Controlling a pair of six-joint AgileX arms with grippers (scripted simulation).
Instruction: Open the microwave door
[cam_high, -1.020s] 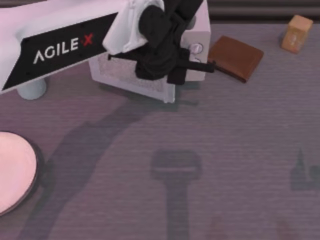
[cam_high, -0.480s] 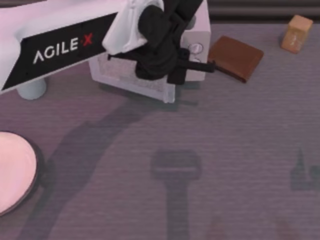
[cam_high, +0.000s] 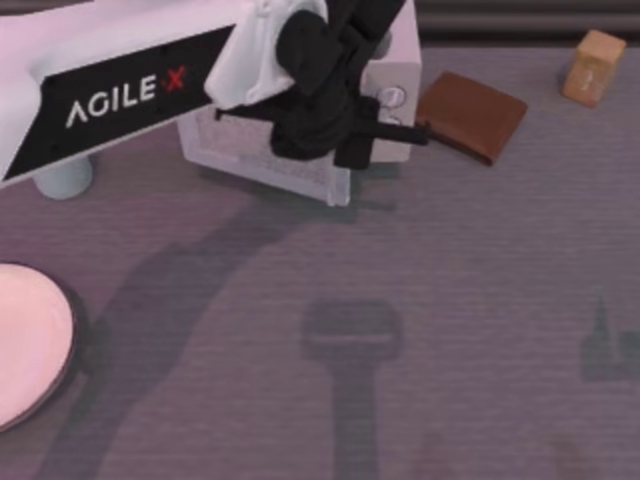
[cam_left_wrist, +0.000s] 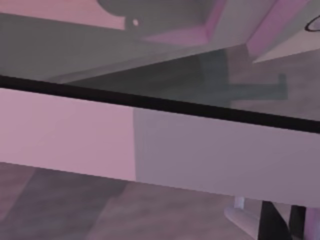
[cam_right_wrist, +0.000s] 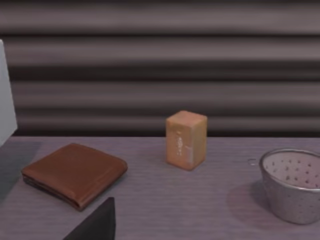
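The microwave door (cam_high: 270, 160) sat at the top view's far edge, left of centre, swung partly out from the microwave (cam_high: 400, 60), its long edge slanting toward the near right. Left gripper (cam_high: 385, 130) hovered at its free edge; couldn't tell its jaws. I'd pull along the arc, not straight. Right arm wasn't visible.
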